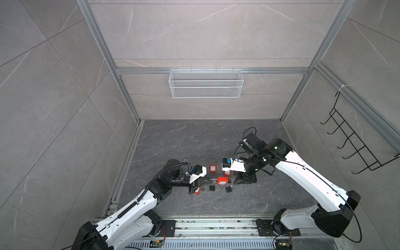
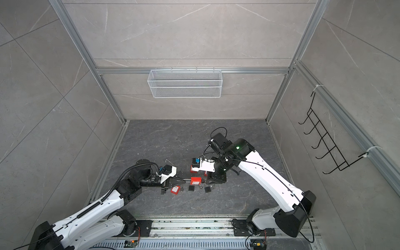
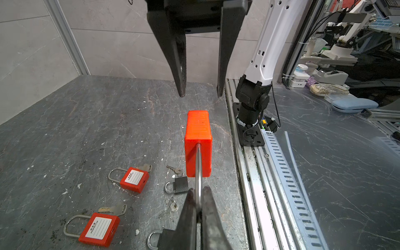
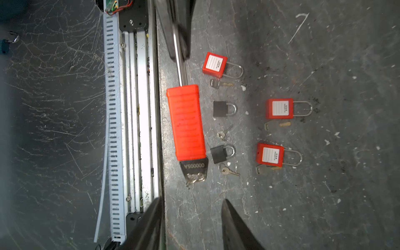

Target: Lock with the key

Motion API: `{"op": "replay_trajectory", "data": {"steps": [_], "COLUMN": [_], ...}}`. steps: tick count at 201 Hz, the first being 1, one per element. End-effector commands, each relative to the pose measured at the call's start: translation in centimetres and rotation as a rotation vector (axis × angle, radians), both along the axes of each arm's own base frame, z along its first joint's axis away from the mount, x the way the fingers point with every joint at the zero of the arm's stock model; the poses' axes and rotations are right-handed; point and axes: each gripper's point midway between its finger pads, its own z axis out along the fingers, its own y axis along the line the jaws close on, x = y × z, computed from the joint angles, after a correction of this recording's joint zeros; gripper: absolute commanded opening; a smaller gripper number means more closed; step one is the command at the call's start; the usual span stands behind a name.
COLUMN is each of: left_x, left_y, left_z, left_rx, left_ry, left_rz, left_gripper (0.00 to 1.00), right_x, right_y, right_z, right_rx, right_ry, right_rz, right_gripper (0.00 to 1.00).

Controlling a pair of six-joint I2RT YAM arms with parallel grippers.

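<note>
Two grippers attend one large red padlock (image 1: 223, 180) near the front centre of the dark stone table (image 1: 194, 140). At left, the left gripper (image 3: 199, 191) has its fingers pressed together on the padlock's steel shackle (image 3: 198, 166), pinching it at the looped end. From that grip the red body extends rightward, roughly level, and appears to be held clear of the table top. At the body's far end a key (image 4: 194, 167) sits in the base, with its flat stamped head and ring protruding. Further right, the right gripper (image 4: 192, 200) faces that key end with its jaws spread. Its fingertips stand just short of the key and do not touch it.

Lying on the table around the held padlock:
- Three small red padlocks (image 4: 215, 65) (image 4: 279, 108) (image 4: 270, 156) with white labels.
- Two small black padlocks (image 4: 220, 109) (image 4: 218, 154).
- Loose keys (image 4: 227, 171), each lying just beside one of the small padlocks.
</note>
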Motion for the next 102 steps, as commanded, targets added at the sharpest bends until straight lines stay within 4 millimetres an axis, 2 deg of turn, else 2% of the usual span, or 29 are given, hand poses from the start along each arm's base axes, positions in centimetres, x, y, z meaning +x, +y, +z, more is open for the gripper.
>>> {"op": "replay_trajectory", "data": {"steps": [1,41,58,69,102], "left_x": [-0.7,-0.8,-0.8,-0.7,-0.5], "left_y": [-0.4,-0.6,-0.9,-1.0,-1.1], "left_z": [3.0,3.7,3.6,3.6,3.6], "left_rx": [-0.068,-0.093,-0.101,-0.108,-0.124], "left_ry": [-0.05,-0.047,-0.027,-0.023,-0.015], "left_rz": [-0.062,-0.073,-0.081,-0.081,-0.07], "left_gripper": [0.0,0.0,0.0,0.0,0.0], "right_x": [-0.4,0.1,0.9,1.5,2.0], "right_y": [0.1,1.0,1.1,1.4,1.9], "right_z": [-1.0,-2.3,-3.3,-3.8,-3.7], "right_rx": [-0.015,-0.014,-0.02,-0.002,0.097], "right_ry": [0.062,0.092,0.061,0.03,-0.064], "right_rz": [0.023,0.027,0.008,-0.01,-0.027], "right_gripper": [0.46,0.43,0.35,0.34,0.34]}}
